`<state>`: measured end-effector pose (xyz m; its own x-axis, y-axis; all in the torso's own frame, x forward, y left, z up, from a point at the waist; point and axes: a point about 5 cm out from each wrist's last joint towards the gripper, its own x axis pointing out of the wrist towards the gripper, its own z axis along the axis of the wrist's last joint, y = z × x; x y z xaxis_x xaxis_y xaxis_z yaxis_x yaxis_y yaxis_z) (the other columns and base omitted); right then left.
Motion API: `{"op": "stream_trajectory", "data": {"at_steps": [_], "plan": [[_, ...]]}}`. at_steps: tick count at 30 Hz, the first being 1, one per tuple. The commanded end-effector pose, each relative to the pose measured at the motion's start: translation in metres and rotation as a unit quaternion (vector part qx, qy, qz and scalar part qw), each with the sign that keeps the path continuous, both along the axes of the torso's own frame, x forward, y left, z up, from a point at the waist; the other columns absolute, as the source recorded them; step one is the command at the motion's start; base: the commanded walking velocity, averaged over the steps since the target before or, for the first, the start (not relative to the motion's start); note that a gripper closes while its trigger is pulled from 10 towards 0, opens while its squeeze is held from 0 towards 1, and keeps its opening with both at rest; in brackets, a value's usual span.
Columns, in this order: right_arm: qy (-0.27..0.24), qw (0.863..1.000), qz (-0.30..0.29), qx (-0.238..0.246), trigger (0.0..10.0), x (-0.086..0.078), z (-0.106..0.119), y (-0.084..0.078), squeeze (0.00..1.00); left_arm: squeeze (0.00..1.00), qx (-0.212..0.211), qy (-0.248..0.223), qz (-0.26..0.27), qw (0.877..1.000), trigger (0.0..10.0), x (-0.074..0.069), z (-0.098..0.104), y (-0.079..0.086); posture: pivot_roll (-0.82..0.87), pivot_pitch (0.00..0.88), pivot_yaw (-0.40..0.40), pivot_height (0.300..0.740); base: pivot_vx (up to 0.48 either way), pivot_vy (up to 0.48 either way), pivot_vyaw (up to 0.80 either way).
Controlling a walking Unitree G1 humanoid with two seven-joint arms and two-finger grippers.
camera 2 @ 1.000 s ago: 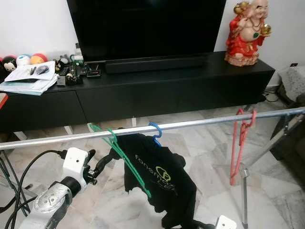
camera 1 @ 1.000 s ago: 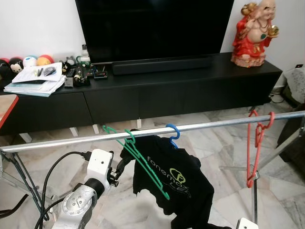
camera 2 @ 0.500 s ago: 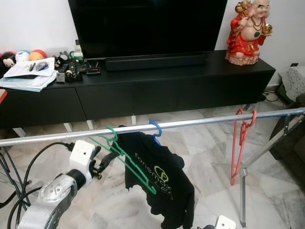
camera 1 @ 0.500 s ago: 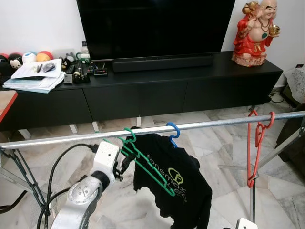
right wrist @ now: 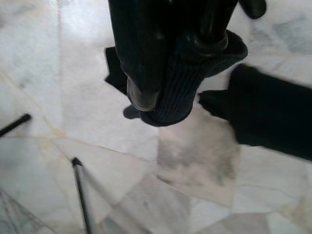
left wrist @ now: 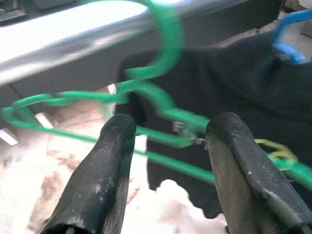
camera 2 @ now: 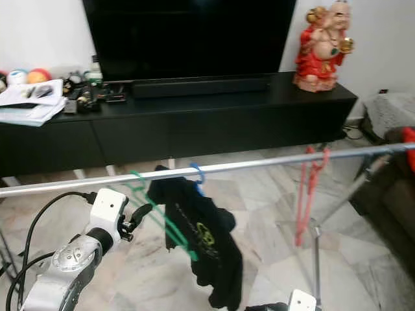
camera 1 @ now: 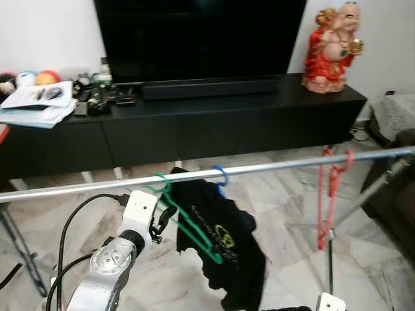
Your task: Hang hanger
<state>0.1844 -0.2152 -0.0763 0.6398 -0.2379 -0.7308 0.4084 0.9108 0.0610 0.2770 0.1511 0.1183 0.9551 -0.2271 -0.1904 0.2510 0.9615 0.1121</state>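
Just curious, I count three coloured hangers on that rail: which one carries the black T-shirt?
The blue hanger, in the middle, carries the black T-shirt. The green hanger by the left gripper and the red hanger hang bare.

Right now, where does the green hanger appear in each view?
Left eye view: green hanger left of centre, hooked on the silver rail.
Right eye view: left of centre, same rail.
Left wrist view: between the left gripper's fingers, under the rail.
Shared landmark: the rail.
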Motion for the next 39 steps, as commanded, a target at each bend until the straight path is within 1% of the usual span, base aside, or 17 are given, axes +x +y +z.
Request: {"op": "stream_trajectory", "data": {"at_steps": [1,6,15,20,21,24,28,31,33,34,35,36,39], "plan": [[0.003,1.0,0.002,-0.001,10.0,-0.001,0.0,-0.002,0.0,0.0,-0.005,-0.006,-0.006,1.0,10.0,-0.002,0.004,-0.003,0.07,0.036,-0.029,0.74,0.0,0.0,0.0],[0.005,1.0,0.004,0.0,10.0,-0.002,-0.001,0.0,0.0,0.0,-0.007,-0.011,-0.014,1.0,10.0,-0.001,0.007,-0.005,0.07,0.035,-0.027,0.74,0.0,0.0,0.0],[0.008,1.0,0.008,0.003,10.0,-0.003,-0.002,0.003,0.0,0.0,0.001,-0.019,-0.011,1.0,10.0,0.003,0.015,-0.003,0.08,0.03,-0.018,0.74,0.0,0.0,0.0],[0.01,1.0,0.009,0.004,10.0,-0.003,-0.003,0.004,0.0,0.0,0.002,-0.011,-0.036,0.999,10.0,0.004,0.022,-0.007,0.08,0.036,-0.013,0.74,0.0,0.0,0.0],[0.01,1.0,0.008,0.005,10.0,-0.004,-0.003,0.004,0.0,0.0,0.009,-0.006,-0.048,0.999,10.0,0.005,0.024,-0.009,0.08,0.037,-0.011,0.74,0.0,0.0,0.0],[0.011,1.0,0.007,0.006,10.0,-0.005,-0.003,0.004,0.0,0.0,0.021,0.011,-0.056,0.998,10.0,0.009,0.026,-0.011,0.07,0.04,-0.01,0.74,0.0,0.0,0.0],[0.014,1.0,0.007,0.007,10.0,-0.006,-0.004,0.004,0.0,0.0,0.028,0.034,-0.043,0.998,10.0,0.015,0.032,-0.011,0.08,0.044,-0.012,0.74,0.0,0.0,0.0],[0.015,1.0,0.007,0.007,10.0,-0.006,-0.004,0.005,0.0,0.0,0.03,0.057,-0.02,0.998,10.0,0.018,0.032,-0.009,0.08,0.048,-0.012,0.74,0.0,0.0,0.0],[0.016,1.0,0.007,0.008,10.0,-0.006,-0.004,0.005,0.0,0.0,0.01,0.067,-0.005,0.998,10.0,0.02,0.033,-0.008,0.08,0.048,-0.013,0.74,0.0,0.0,0.0],[0.016,1.0,0.009,0.008,10.0,-0.006,-0.005,0.005,0.0,0.11,-0.018,0.078,0.006,0.997,10.0,0.023,0.034,-0.009,0.08,0.048,-0.013,0.74,0.0,0.0,0.0],[0.016,1.0,0.009,0.008,10.0,-0.006,-0.005,0.005,0.0,0.11,-0.024,0.083,0.008,0.996,10.0,0.023,0.035,-0.01,0.08,0.048,-0.013,0.74,0.0,0.0,0.0],[0.016,1.0,0.01,0.008,10.0,-0.006,-0.005,0.005,0.0,1.0,-0.03,0.09,0.011,0.995,10.0,0.024,0.034,-0.01,0.08,0.049,-0.016,0.74,0.0,0.0,0.0],[0.016,1.0,0.011,0.008,10.0,-0.006,-0.005,0.005,0.0,1.0,-0.046,0.104,0.016,0.993,10.0,0.025,0.034,-0.012,0.08,0.05,-0.018,0.74,0.0,0.0,0.0]]}}
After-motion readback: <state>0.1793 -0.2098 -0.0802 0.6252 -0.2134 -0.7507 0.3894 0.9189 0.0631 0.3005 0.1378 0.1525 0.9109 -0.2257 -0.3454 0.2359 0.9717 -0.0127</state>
